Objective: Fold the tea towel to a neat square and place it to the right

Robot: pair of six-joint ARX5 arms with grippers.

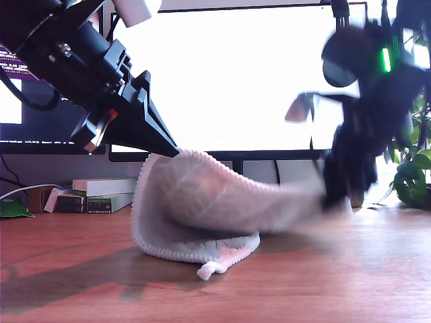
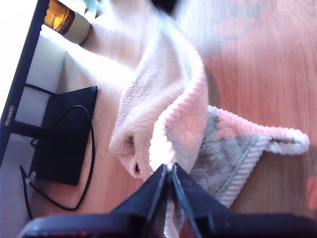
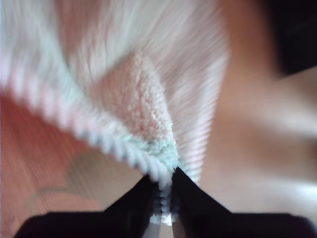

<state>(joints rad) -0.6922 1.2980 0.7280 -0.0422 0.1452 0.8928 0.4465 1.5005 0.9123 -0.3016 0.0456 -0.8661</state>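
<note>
Two sets of jaws clamped on ribbed edge of soft, limp off-white terry tea towel [image 1: 202,202], sagging above wooden bench [image 1: 337,282]; best gripped at corners.

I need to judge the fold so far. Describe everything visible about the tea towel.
The tea towel is fluffy off-white to pale pink terry cloth with grey-green quilted patches, a ribbed corded edge and a small hanging loop. It is lifted and stretched between my first gripper and my second gripper, both pinching its edge. Its lower fold sags onto the wooden table. The end toward the exterior view's right is motion-blurred.
</note>
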